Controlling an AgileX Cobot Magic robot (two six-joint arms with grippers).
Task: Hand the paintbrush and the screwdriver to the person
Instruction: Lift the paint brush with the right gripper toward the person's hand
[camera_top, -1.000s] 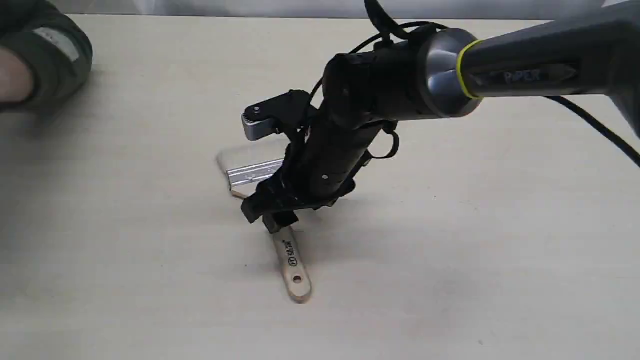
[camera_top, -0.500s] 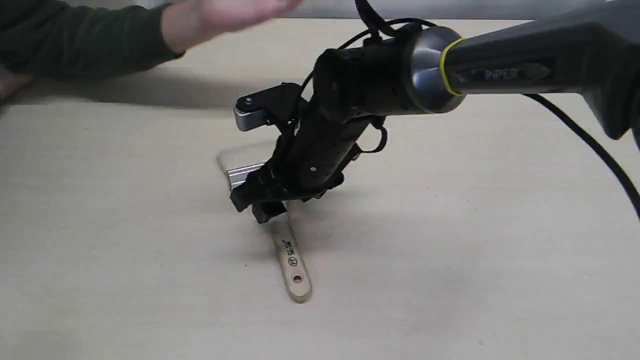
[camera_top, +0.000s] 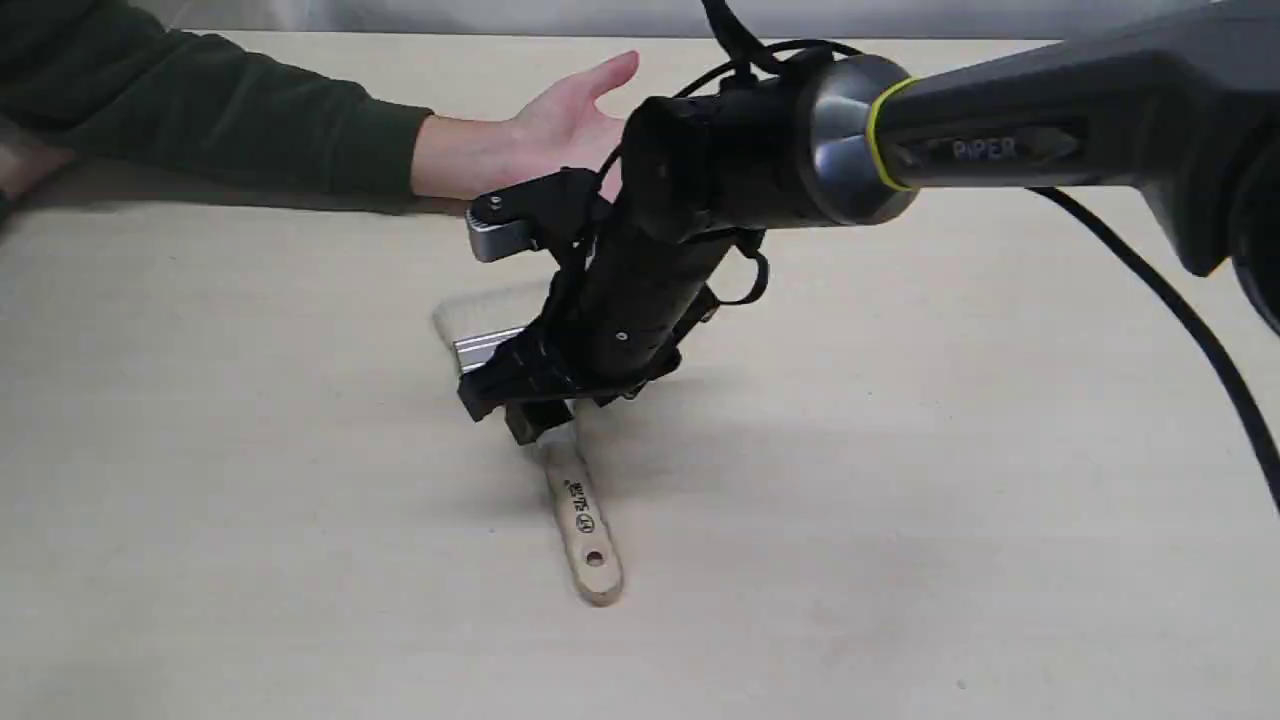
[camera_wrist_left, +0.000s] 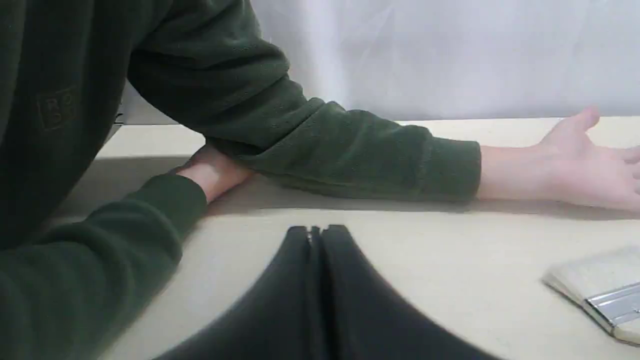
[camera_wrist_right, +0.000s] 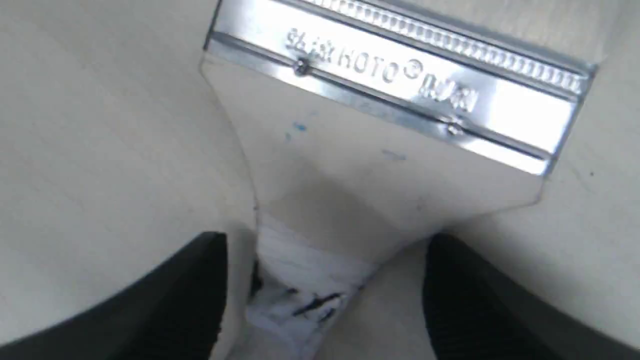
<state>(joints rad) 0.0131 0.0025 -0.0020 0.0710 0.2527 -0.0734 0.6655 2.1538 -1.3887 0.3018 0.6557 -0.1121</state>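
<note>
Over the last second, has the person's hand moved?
Yes. The hand has swept rightward from the left edge of the exterior view and is now held open beyond the paintbrush, which has stayed put.

Pale beige tabletop (camera_top: 950, 500): the wide, silver-ferruled, wooden-handled paintbrush (camera_top: 585, 525) lies flat mid-surface, and the person's dark-green-sleeved forearm (camera_top: 250, 140) rests near the far edge.
</note>
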